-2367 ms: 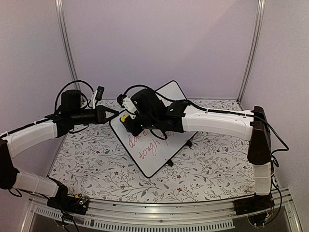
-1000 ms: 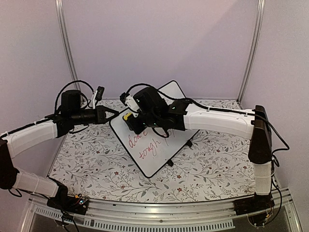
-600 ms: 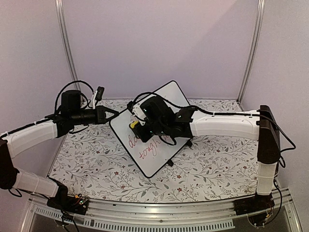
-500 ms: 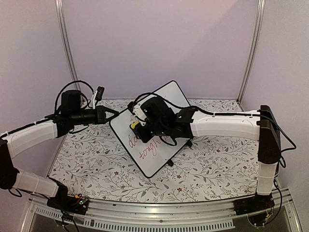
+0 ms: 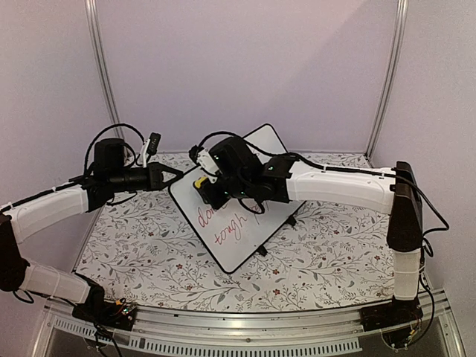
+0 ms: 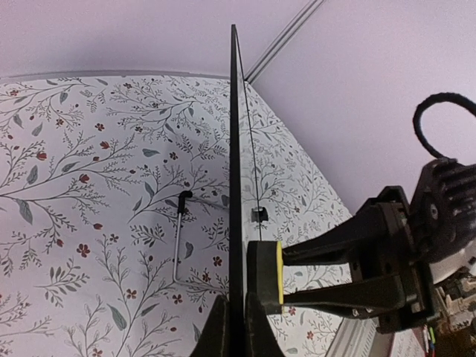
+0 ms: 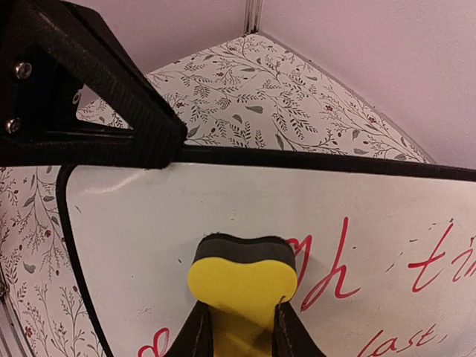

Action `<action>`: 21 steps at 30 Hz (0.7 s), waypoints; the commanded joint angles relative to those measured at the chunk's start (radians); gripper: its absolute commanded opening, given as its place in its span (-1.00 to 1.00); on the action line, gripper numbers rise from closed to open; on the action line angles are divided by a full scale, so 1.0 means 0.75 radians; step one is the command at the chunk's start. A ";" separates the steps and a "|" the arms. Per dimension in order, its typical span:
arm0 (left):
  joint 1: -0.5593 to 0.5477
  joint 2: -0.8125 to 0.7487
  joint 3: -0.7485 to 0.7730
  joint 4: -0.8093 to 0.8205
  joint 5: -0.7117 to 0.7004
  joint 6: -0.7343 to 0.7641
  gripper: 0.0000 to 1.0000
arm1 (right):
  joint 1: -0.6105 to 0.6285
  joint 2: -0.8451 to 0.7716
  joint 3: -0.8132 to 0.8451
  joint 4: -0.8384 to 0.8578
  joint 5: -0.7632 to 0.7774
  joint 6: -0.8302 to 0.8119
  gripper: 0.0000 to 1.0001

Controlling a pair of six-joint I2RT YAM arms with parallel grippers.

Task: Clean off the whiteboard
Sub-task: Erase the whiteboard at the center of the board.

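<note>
- The worktop (image 5: pixel 141 256) carries the whiteboard (image 5: pixel 249 242), which is propped at a tilt near the middle with its written face up.
- The left gripper (image 5: pixel 173 175) is pinched narrow on the board's left edge. It should brace firmly so the board does not swing under the wiping.
- The right gripper (image 7: pixel 239 327) is closed on the eraser (image 7: pixel 242 279), whose dark pad appears pressed flat to the face.
- The red writing (image 7: pixel 327 275) lies just beside the pad. Sweep along the lines with even pressure and overlapping passes.
</note>
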 commanded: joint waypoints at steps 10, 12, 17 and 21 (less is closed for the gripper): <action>-0.040 -0.057 0.003 0.077 0.142 0.022 -1.00 | -0.032 0.049 -0.007 -0.018 0.005 0.006 -0.54; -0.040 -0.056 0.005 0.077 0.142 0.022 -1.00 | -0.032 0.018 -0.078 0.000 0.005 0.022 -0.54; -0.039 -0.053 0.005 0.077 0.145 0.021 -1.00 | -0.032 -0.046 -0.223 0.021 0.014 0.046 -0.54; -0.040 -0.053 0.005 0.077 0.146 0.021 -1.00 | -0.032 -0.083 -0.259 0.033 0.021 0.056 -0.54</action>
